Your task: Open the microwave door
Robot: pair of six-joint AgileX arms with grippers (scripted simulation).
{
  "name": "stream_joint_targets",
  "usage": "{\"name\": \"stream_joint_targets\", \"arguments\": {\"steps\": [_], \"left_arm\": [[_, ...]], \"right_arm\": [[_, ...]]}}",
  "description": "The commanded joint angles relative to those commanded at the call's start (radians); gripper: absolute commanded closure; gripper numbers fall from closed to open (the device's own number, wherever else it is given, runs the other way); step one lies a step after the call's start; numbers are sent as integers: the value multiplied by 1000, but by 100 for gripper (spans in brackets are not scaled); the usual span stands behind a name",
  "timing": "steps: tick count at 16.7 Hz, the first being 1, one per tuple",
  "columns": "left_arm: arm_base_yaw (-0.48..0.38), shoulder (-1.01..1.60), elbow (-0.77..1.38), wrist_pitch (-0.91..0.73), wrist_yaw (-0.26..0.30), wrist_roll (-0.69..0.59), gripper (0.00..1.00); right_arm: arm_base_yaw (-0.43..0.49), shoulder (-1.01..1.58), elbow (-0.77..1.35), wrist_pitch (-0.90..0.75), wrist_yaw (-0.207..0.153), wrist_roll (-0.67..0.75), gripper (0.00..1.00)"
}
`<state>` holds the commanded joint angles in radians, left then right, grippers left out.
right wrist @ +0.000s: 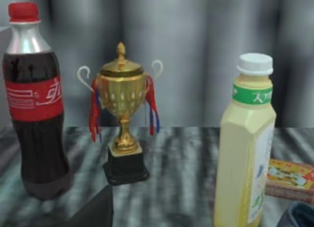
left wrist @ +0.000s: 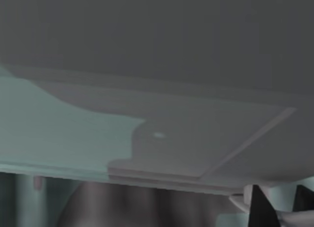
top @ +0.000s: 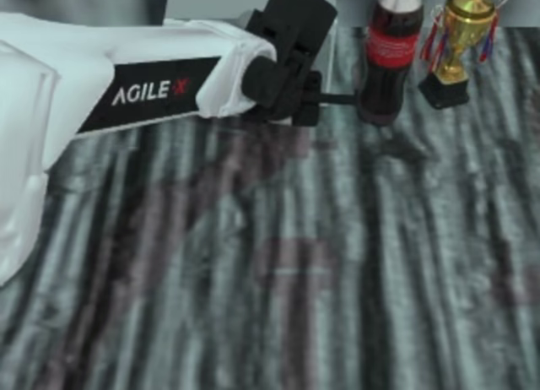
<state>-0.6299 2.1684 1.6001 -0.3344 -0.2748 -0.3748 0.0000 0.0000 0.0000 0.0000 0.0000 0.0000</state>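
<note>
Our left arm is reaching across the table's far edge, toward 12 o'clock in the top view, its black left gripper pointing toward 3 o'clock, just beside the dark cola bottle with the red label. We cannot tell how its fingers are standing.

The boxy light silver-grey microwave is sitting at 12 o'clock, mostly hidden under the arm. In the left wrist view a flat grey panel is filling the frame; we cannot tell whether it is the microwave door.

A gold trophy cup on a black base is standing at 1 o'clock, right of the bottle.

The right wrist view is also showing a pale yellow bottle with a white cap and a small orange box. Our right gripper is out of the top view.
</note>
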Motion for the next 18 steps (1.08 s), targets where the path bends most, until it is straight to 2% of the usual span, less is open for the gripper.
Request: {"name": "stream_joint_targets", "arguments": {"steps": [6, 18], "left_arm": [[0, 0, 0, 0, 0, 0, 100], [10, -43, -72, 43, 43, 56, 100]], "right_arm": [[0, 0, 0, 0, 0, 0, 0], [0, 0, 0, 0, 0, 0, 0]]}}
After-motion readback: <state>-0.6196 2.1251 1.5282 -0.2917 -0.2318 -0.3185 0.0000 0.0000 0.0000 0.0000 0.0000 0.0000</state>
